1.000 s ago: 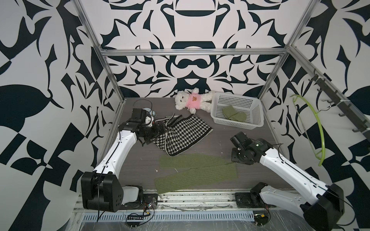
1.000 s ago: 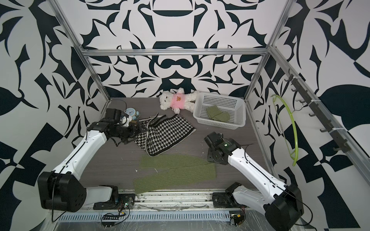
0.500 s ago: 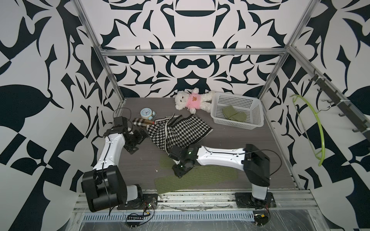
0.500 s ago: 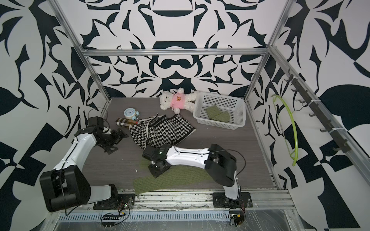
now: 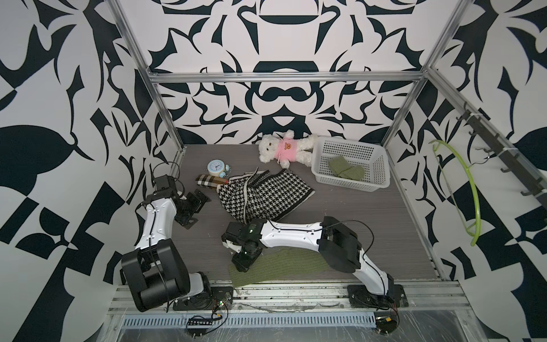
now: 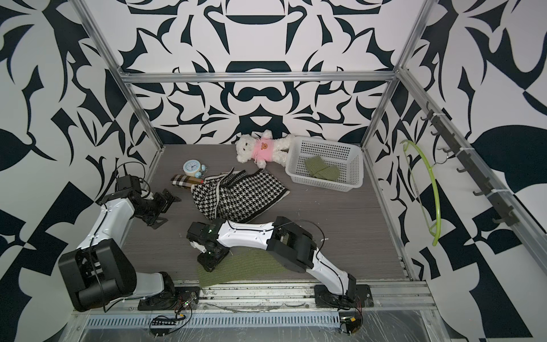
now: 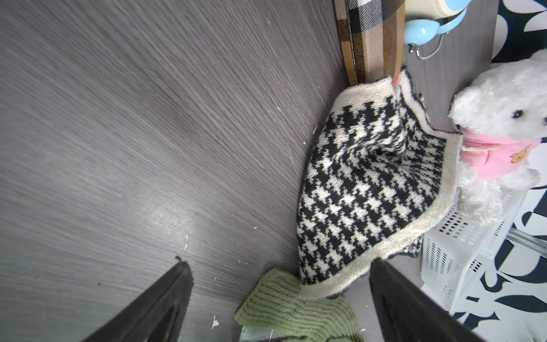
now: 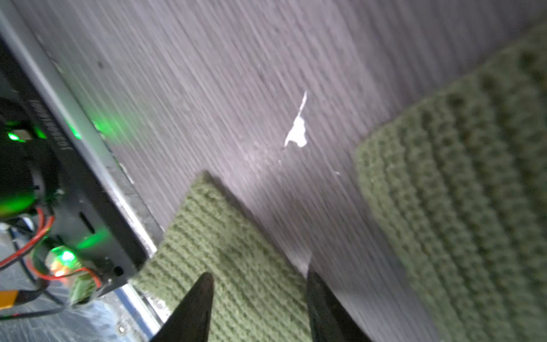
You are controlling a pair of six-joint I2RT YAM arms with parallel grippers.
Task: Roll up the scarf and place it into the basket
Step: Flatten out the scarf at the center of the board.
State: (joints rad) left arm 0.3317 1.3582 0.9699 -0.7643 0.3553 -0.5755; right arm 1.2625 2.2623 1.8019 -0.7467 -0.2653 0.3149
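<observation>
Both top views show the green scarf (image 5: 281,266) lying along the front edge of the table (image 5: 370,213), well apart from the basket (image 5: 346,149) in the far right corner; the right gripper (image 5: 240,264) hangs over the scarf's left end; the left gripper (image 5: 195,208) gapes wide, empty, near the houndstooth cloth (image 5: 266,198); left wrist view: nothing sits between its fingers (image 7: 159,305); right wrist view: the right fingers (image 8: 195,311) stand partly apart above the scarf's corner, clamping nothing; contact I cannot tell.
</observation>
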